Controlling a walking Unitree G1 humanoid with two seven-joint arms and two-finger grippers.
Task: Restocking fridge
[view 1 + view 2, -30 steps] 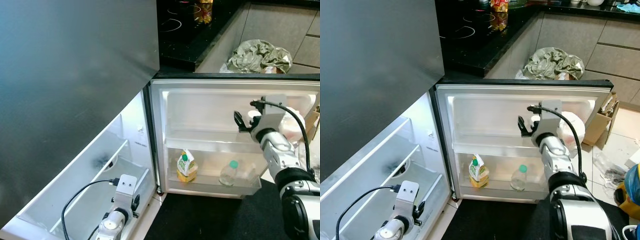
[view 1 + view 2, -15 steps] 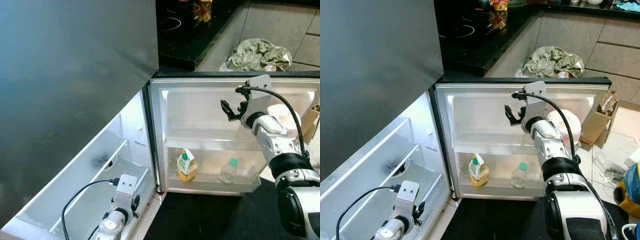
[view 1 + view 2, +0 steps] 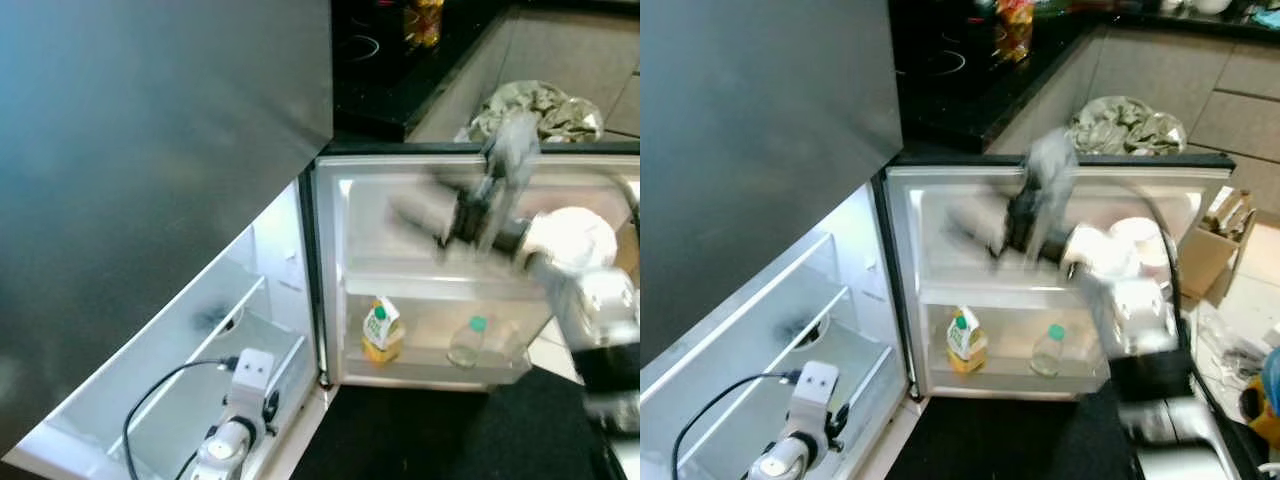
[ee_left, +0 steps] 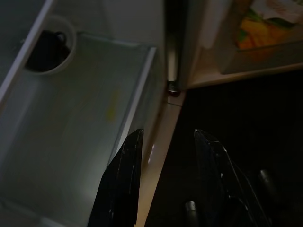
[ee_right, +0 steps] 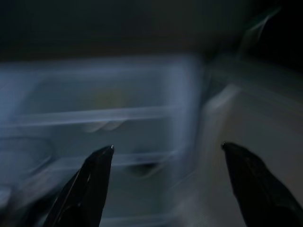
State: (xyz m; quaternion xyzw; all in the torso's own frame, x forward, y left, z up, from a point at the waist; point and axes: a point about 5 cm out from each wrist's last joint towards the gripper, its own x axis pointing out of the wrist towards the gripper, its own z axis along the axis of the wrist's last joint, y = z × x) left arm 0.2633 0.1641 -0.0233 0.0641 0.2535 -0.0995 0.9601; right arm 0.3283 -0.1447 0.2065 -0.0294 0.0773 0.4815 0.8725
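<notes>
The right pincer (image 3: pixel 455 222) is raised in front of the open fridge door (image 3: pixel 590 172), smeared with motion blur in the head views; its wrist view shows the two black fingers (image 5: pixel 87 184) spread wide with nothing between them. The left pincer (image 4: pixel 165 175) hangs low by the foot of the fridge body, its fingers parted and empty, pointing at the dark floor beside the bottom drawer (image 4: pixel 94 94). On the door's lower shelf (image 3: pixel 500 362) a small juice carton (image 3: pixel 380 332) with a green cap stands upright at the hinge end, and a clear bottle (image 3: pixel 467 343) with a green cap stands well apart from it toward the free end. Behind the door a dark bench (image 3: pixel 400 90) carries a hob, and a crumpled bag (image 3: pixel 540 105) lies on the floor beyond. Neither pincer carries stock, so the step in hand looks like the right arm's swing across the inside of the open door. It would go best slowed until the view sharpens, with the fingers kept clear of the shelf rail and of the two containers.
</notes>
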